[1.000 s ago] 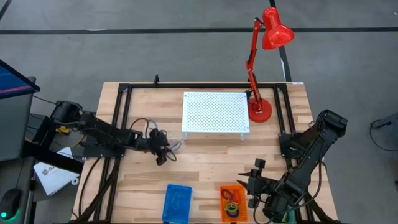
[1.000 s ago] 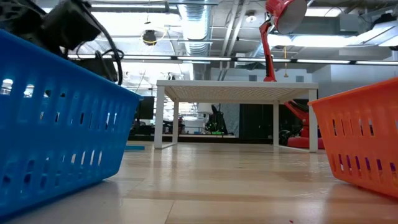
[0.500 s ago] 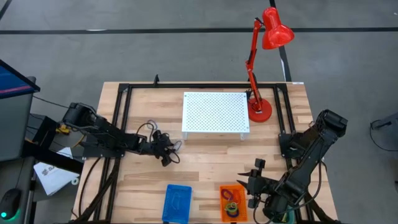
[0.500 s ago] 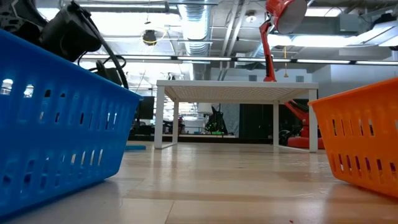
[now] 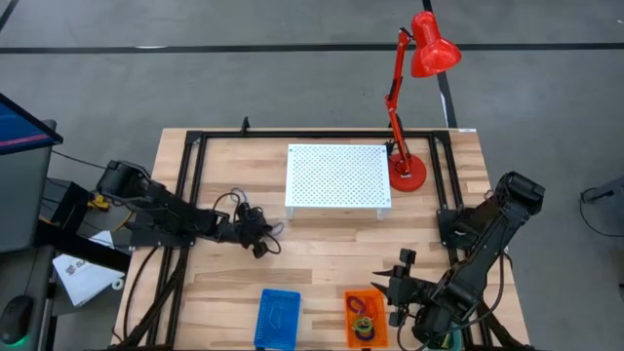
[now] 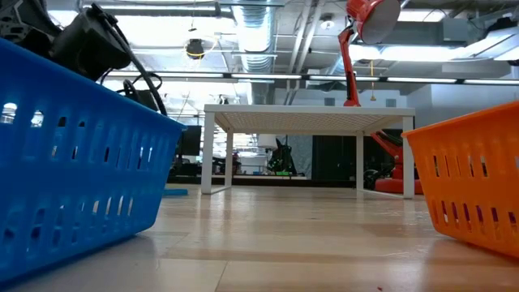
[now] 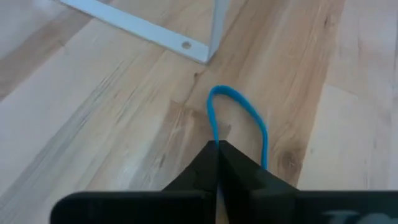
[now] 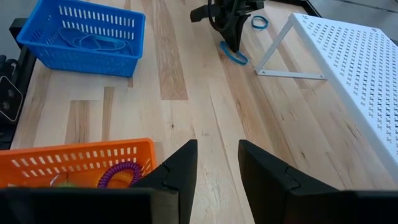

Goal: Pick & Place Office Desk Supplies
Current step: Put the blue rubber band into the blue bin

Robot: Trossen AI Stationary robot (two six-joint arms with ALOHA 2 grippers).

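Observation:
A thin blue oval loop (image 7: 239, 118) lies flat on the wooden table, just left of the white perforated stand (image 5: 336, 175). My left gripper (image 5: 261, 239) is low over the loop and shut on it; the right wrist view also shows this gripper (image 8: 231, 31) and the loop (image 8: 233, 55). Another blue loop (image 8: 259, 22) lies beyond it, near the stand's leg. My right gripper (image 8: 217, 171) waits open at the near right, beside the orange basket (image 5: 366, 317). My left gripper pinches one long side of the blue loop (image 7: 216, 138) between its two shut fingertips. The loop's other side (image 7: 265, 152) passes outside one finger. The fingers slant down from the table's left. The loop's far, rounded end (image 7: 224, 91) lies on the table.
A blue basket (image 5: 278, 317) with blue loops stands at the near edge. Beside it, the orange basket holds a purple loop (image 8: 121, 174) and other small things. A red desk lamp (image 5: 409, 97) stands at the far right. A black frame runs along the table's edges.
My left gripper has gone a little toward the table's right edge, closer to the white stand, and has kept low over the table since.

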